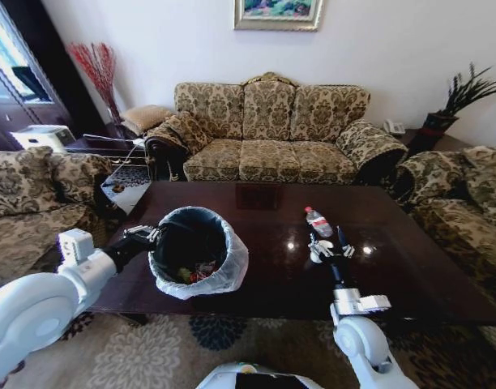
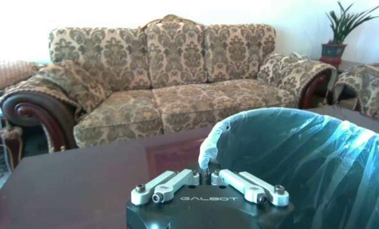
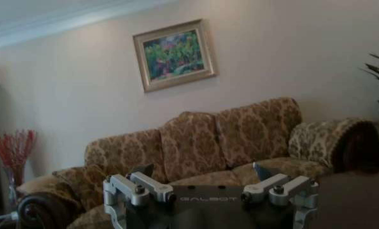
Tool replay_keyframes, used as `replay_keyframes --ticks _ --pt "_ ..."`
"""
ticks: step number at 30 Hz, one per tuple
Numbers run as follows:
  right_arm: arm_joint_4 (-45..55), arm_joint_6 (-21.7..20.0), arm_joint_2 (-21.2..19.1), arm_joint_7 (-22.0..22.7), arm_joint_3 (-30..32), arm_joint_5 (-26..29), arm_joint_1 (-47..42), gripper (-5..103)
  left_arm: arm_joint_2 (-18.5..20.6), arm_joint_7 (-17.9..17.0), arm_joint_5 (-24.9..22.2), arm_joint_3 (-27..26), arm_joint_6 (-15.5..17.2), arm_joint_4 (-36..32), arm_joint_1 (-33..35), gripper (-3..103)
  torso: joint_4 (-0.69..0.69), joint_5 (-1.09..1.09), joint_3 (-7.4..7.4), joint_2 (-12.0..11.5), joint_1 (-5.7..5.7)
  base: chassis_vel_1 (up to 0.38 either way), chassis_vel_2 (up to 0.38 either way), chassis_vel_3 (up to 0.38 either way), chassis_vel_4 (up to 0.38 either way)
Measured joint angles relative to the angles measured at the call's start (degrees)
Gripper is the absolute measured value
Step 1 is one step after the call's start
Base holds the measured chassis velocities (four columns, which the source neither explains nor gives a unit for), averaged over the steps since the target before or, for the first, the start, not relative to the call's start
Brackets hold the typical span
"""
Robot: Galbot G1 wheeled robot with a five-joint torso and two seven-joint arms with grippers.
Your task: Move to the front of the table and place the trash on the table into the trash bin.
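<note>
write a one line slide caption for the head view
Left gripper holds the bag-lined trash bin by its rim on the table; open right gripper hovers near the plastic bottle.
</note>
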Motion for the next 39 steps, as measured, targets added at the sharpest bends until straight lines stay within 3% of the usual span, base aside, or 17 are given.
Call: replay_keyframes --ticks 7,9,17,19,23,24,25,29,39 --pt "-8.0 -1.6 -0.8 -1.4 1.4 2.1 2.4 100 0.3 -0.1 0.0 0.4 0.0 0.7 -0.5 4 0.06 -0.15 0.00 0.0 0.00 -0.004 -0.022 0.025 0.003" --pt "-12.1 -2.0 -1.1 -1.3 1.1 2.3 3.8 100 0.7 -0.1 -0.1 0.6 0.0 1.2 -0.9 4 0.09 -0.10 -0.01 0.0 0.00 0.069 0.082 -0.030 -0.041" --pt "-19.5 -2.8 -1.3 -1.5 -0.4 1.2 8.0 100 1.3 -0.2 -0.7 1.8 0.0 2.0 -2.2 4 0.00 0.00 0.00 0.0 0.00 0.016 0.013 -0.004 -0.011" --pt "-21.7 -3.0 -1.5 -1.7 -1.6 0.3 10.3 100 1.3 -0.2 -0.8 2.1 0.0 2.3 -2.5 4 0.01 -0.11 -0.01 0.0 -0.01 0.000 0.000 0.000 0.000" --pt "-24.1 -3.6 -1.5 -1.9 -3.2 -0.9 12.2 100 1.4 -0.1 -0.8 2.2 0.0 2.8 -2.6 4 0.11 -0.07 0.00 0.0 -0.01 0.000 0.000 0.000 0.000" --pt "-24.4 -3.6 -1.3 -2.0 -3.5 -1.3 12.6 100 1.4 0.0 -0.8 2.2 0.0 3.0 -2.6 4 0.01 -0.01 0.01 0.0 0.00 0.000 0.000 0.000 0.000" --pt "-24.4 -3.6 -1.2 -2.0 -3.7 -1.4 12.9 100 1.4 0.0 -0.8 2.2 0.0 3.2 -2.6 4 0.07 -0.05 0.00 0.0 0.01 0.000 0.000 0.000 0.000" --pt "-23.5 -3.6 -1.1 -1.9 -4.2 -1.5 12.3 100 1.4 0.6 -0.8 2.2 -0.1 3.7 -2.6 4 0.01 -0.05 0.00 0.0 0.01 0.000 0.000 0.000 0.000" --pt "-25.5 -2.0 -1.0 -0.6 -2.4 -1.5 14.7 100 2.1 0.8 -0.7 2.6 -0.3 4.3 -3.3 4 0.03 -0.06 0.00 0.0 0.00 0.000 0.000 0.000 0.000"
